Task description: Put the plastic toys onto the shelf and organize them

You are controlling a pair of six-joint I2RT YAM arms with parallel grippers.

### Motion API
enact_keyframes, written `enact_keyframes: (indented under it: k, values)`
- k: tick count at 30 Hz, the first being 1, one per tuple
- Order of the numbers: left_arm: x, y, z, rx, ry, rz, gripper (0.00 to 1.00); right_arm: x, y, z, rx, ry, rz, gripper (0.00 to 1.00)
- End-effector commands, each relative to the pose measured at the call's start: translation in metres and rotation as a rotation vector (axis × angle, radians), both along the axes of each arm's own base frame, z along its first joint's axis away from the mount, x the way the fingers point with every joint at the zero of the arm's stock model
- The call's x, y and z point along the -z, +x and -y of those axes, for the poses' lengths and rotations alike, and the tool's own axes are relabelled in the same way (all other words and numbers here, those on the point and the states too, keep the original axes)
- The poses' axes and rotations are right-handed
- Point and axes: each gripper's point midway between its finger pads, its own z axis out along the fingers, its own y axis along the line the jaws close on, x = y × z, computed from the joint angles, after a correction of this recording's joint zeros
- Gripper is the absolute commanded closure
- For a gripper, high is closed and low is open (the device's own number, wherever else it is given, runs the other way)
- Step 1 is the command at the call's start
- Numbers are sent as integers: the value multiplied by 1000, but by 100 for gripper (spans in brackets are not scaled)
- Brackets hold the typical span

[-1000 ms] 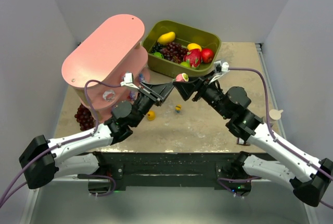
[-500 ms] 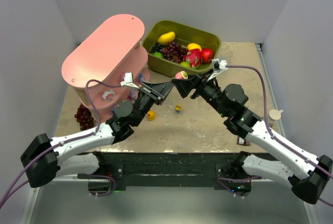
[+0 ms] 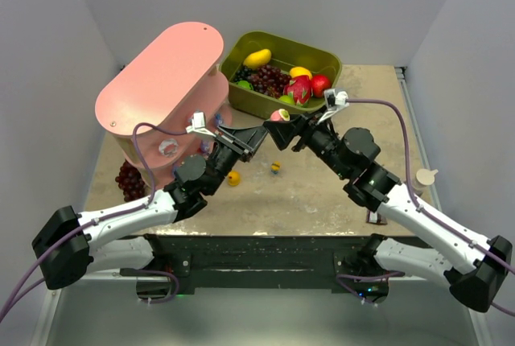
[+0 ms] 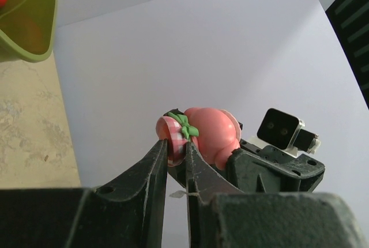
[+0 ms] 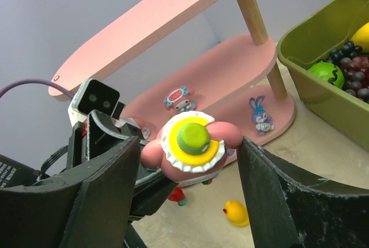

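Note:
A pink figurine point(image 3: 279, 115) with a yellow and green hat hangs in mid-air between my two grippers. My left gripper point(image 3: 261, 133) is shut on its pink checked part point(image 4: 172, 138), as the left wrist view point(image 4: 176, 147) shows. My right gripper point(image 5: 189, 144) has a finger against each side of the figurine's body point(image 5: 193, 144); it also shows in the top view point(image 3: 283, 127). The pink shelf point(image 3: 161, 72) stands at the left. Its lowest board point(image 5: 230, 86) holds a purple rabbit point(image 5: 262, 115), and the board above it a candy-shaped figurine point(image 5: 180, 98). A yellow duck point(image 3: 233, 178) lies on the table.
The olive bin point(image 3: 326, 58) with fruits stands behind the grippers. A dark grape bunch point(image 3: 129, 181) lies by the shelf's foot. A small toy point(image 3: 276, 168) and a red toy point(image 5: 176, 195) lie on the table. A white object point(image 3: 424, 177) sits at the right edge.
My right gripper has moved a little left and back toward the pink figurine in the left gripper's tips. The left arm has hardly moved.

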Motion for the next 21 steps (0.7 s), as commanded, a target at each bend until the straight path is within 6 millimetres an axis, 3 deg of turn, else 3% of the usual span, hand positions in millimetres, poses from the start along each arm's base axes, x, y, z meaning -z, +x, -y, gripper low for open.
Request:
enact_keyframes:
  k: [1,5,9,16,19,20,21]
  values:
    - [-23,7,-9,-50,-61,29,100,-23,-2,-6,-16,22,42,32]
    - [-22,7,-9,-51,-55,29,100,-20,2,-6,5,11,35,44]
    - [-21,6,-11,-55,-47,30,94,-19,6,-6,22,2,30,66]
    - [-19,4,-18,-73,-26,26,89,-20,11,-3,55,-1,19,77]
    - [-19,3,-20,-79,-13,27,61,-21,14,-1,74,-2,7,78]
    - [-20,3,-21,-80,-11,29,46,-21,16,-1,86,-2,1,78]
    - [-20,2,-22,-81,-8,32,40,-22,17,0,92,-4,-2,78]
